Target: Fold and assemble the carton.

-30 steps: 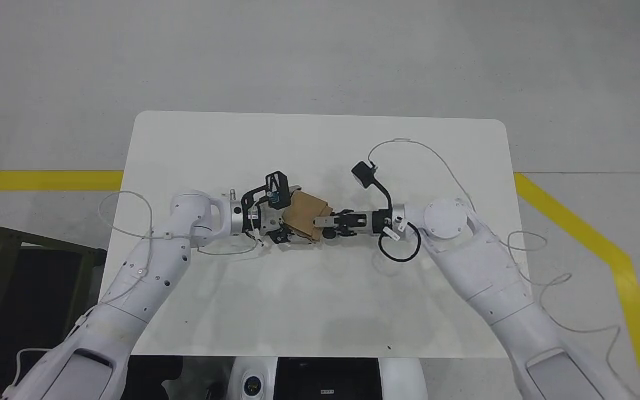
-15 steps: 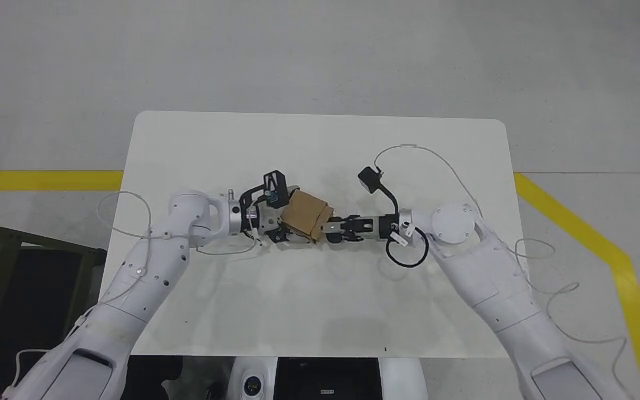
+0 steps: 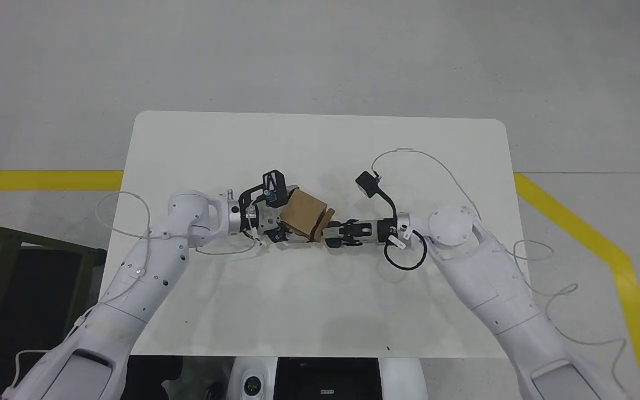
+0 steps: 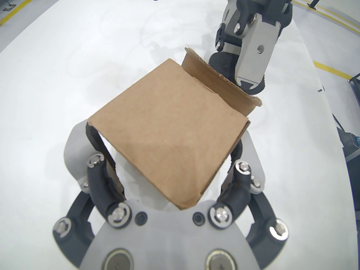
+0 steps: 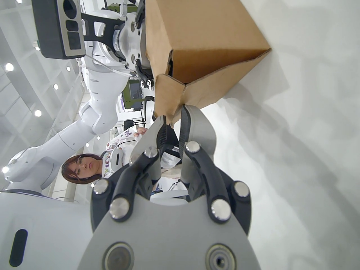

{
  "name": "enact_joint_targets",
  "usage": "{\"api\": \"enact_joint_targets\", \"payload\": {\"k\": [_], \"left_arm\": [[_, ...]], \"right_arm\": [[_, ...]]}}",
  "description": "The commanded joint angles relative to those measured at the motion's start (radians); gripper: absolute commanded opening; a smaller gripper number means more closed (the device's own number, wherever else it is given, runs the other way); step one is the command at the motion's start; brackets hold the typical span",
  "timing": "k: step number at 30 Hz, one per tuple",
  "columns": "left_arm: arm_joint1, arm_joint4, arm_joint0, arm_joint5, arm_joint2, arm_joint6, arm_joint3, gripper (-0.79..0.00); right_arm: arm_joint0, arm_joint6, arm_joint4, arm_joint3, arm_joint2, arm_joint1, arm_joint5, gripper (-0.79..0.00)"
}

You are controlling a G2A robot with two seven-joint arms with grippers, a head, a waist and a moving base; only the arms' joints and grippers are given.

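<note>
Nearest the robot's side of the white table (image 3: 300, 140), the two arms reached inward from either side and met at about the middle of the tabletop. There the left gripper (image 3: 272, 222) held the brown carton (image 3: 305, 213) from its left end. In the left wrist view, this gripper (image 4: 166, 141) had its fingers spread wide, one against each side of the carton (image 4: 168, 108), clamping it across its width. The carton was tilted, a corner edge turned upward and a lower edge clear of the table. At its other end, one flap (image 4: 219, 85) stood out from the box. The right gripper (image 3: 328, 233) met the carton there, and in the left wrist view the right gripper (image 4: 236, 77) had its fingertips against the outside of the flap. The right wrist view showed that gripper (image 5: 174, 115) nearly closed, its two fingers at the loose edge of the flap (image 5: 166, 99), with the carton (image 5: 202, 29) just beyond and its open end facing the gripper. Farther back on the table, a thin white cable (image 3: 430, 150) looped out from the right arm. Beyond the table, yellow tape (image 3: 60, 180) ran along the grey floor.
</note>
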Motion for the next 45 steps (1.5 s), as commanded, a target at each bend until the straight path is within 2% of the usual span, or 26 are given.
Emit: {"api": "enact_joint_targets", "payload": {"k": [1, 9, 22, 45], "left_arm": [[0.000, 0.000, 0.000, 0.000, 0.000, 0.000, 0.000, 0.000], [0.000, -0.003, 0.000, -0.002, -0.004, 0.000, 0.000, 0.000], [-0.001, -0.005, 0.000, -0.004, -0.005, -0.002, -0.001, 0.000], [-0.001, -0.015, -0.002, -0.004, -0.004, -0.010, -0.004, 0.000]], "right_arm": [[0.004, -0.002, -0.002, 0.001, -0.003, -0.001, 0.004, -0.677], [0.017, -0.010, -0.003, 0.000, -0.007, -0.004, 0.005, -0.631], [0.049, -0.029, -0.058, 0.004, -0.035, -0.010, 0.069, -0.643], [0.032, -0.029, -0.093, -0.047, -0.014, 0.001, 0.114, -0.665]]}}
